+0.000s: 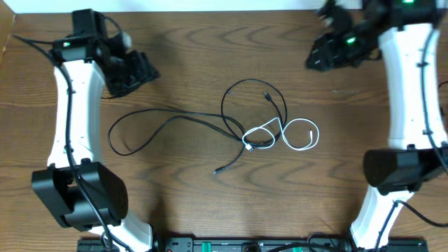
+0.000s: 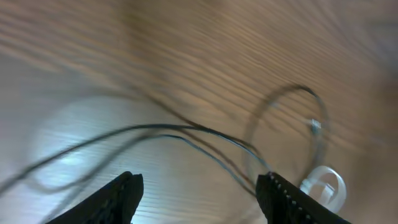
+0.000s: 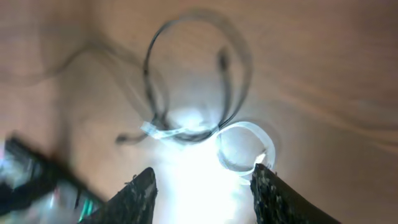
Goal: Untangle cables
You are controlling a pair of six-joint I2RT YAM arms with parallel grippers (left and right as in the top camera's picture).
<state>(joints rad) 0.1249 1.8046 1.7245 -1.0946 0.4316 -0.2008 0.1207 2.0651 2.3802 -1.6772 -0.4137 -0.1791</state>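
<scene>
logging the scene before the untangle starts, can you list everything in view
black cable: one, black, mid table, long run to the left, loops at centre crossing the white one
white cable: one, white, centre right, looped, one end on top of the black loops
table: one, brown wood grain, under everything
strip: one, black with green bits, near edge, kind unclear
arms: two, white with black joints, one along each side
left fingers: one pair, black, far left, open, holding nothing
right fingers: one pair, black, far right, open, holding nothing
</scene>
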